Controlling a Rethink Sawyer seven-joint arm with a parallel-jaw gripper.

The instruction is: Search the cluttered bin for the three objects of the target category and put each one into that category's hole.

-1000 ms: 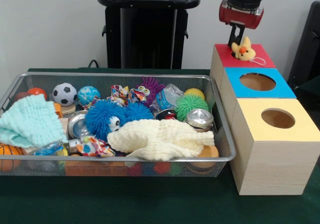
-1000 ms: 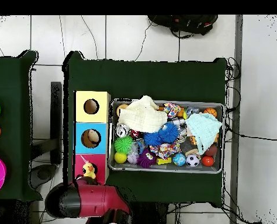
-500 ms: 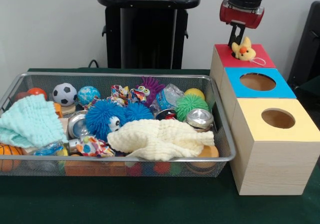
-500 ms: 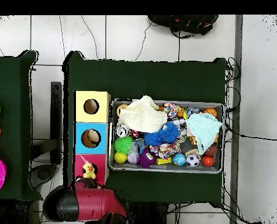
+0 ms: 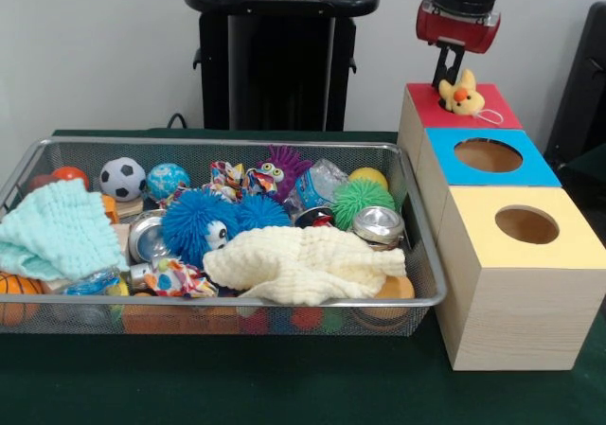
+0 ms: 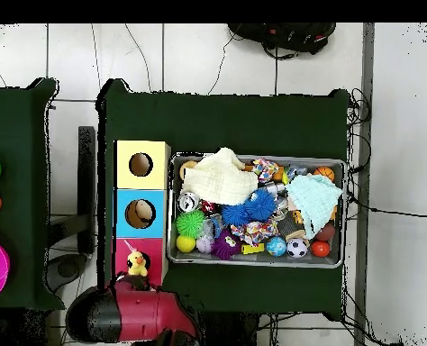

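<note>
A small yellow toy duck (image 5: pixel 461 94) with an orange beak lies on its back on the red box (image 5: pixel 490 112), over its hole, at the far end of the row. The wire bin (image 5: pixel 428 283) beside it is full of toys.

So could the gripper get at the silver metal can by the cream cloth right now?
Probably yes: the silver metal can lies uncovered on top, cream cloth only beside it, though the gripper is above the red box.
</note>
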